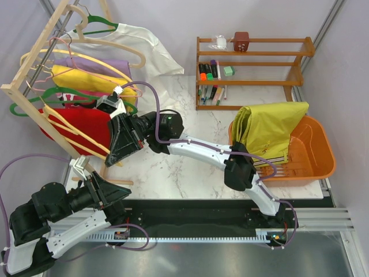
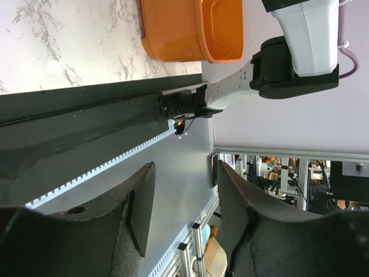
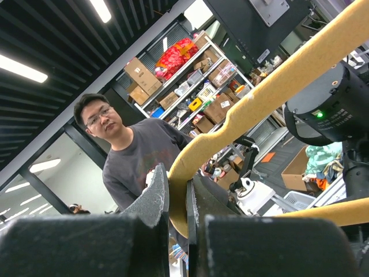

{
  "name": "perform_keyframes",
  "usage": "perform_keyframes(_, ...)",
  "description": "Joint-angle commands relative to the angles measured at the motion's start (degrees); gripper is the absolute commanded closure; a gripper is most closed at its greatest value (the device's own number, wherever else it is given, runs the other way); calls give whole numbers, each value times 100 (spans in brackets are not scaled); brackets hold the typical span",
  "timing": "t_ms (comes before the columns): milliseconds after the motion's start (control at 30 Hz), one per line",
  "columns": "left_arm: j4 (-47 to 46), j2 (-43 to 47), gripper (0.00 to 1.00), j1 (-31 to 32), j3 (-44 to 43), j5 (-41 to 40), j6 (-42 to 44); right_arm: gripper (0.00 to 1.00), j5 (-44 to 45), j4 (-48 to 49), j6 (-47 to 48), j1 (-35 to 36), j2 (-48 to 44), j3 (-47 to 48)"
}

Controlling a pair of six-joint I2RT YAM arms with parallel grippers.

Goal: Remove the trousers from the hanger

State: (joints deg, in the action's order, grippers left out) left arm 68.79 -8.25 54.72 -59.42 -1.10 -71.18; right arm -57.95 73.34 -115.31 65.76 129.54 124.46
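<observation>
The trousers (image 1: 271,130) were draped over the left rim of the one orange basket (image 1: 320,158), partly inside it. The basket was set at the right near corner of the table (image 1: 173,173), close to the edge. The trousers were seen as a single lime-yellow, loosely folded heap. Bare table was seen between them and the wooden clothes rack (image 1: 37,49) at the left. The one pale hanger (image 3: 271,92) was clamped in the closed fingers of the right gripper (image 3: 177,184) beside the rack, well apart from the trousers. The left gripper (image 2: 184,179) was held near the table's near left corner, fingers parted, nothing between them.
</observation>
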Motion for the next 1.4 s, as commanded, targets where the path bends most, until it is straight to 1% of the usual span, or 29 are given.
perform_keyframes(0, -138, -107, 46, -23, -61, 66, -177, 100, 188, 1763, -1398, 34, 159, 377)
perform_keyframes(300, -138, -142, 46, -31, -70, 66, -168, 100, 197, 1763, -1372, 16, 353, 297)
perform_keyframes(500, -138, -124, 46, -23, -52, 66, -177, 100, 153, 1719, -1424, -19, 704, 956)
perform_keyframes(600, -147, -142, 46, -23, -44, 84, -177, 100, 284, 1929, -1538, -71, 819, 1150)
perform_keyframes(733, -156, -203, 46, -23, -26, 84, -195, 100, 302, 1982, -1574, -81, 889, 1334)
perform_keyframes(800, -191, -256, 46, -23, -17, 84, -169, 100, 232, 1843, -1469, -81, 916, 1335)
perform_keyframes(833, -208, -291, 46, -23, -17, 84, -160, 100, 49, 1720, -1381, -81, 898, 1274)
perform_keyframes(867, -252, -317, 46, -23, -17, 223, -116, 100, -48, 1423, -1215, -72, 828, 1212)
perform_keyframes(900, -287, -344, 46, -23, -26, 251, -90, 100, -75, 1368, -1083, -63, 802, 1194)
perform_keyframes(1067, -428, -414, 46, -23, -52, 347, 51, 100, -58, 1253, -1003, -37, 810, 1361)
perform_keyframes(1133, -525, -388, 46, -23, -52, 374, 60, 100, -111, 982, -750, -19, 801, 1422)
perform_keyframes(1200, -656, -318, 46, -23, -52, 435, 139, 100, -207, 743, -511, -10, 583, 1274)
perform_keyframes(1233, -787, -309, 46, -23, -61, 453, 183, 100, -208, 734, -415, -10, 434, 847)
perform_keyframes(1300, -885, -291, 46, -23, -131, 541, 315, 100, -286, 612, 24, -19, -181, 257)
perform_keyframes(1333, -929, -309, 46, -23, -166, 558, 358, 100, -321, 542, 200, -19, -374, -251)
perform_keyframes(1367, -955, -317, 46, -23, -201, 593, 446, 100, -365, 410, 410, -19, -742, -447)
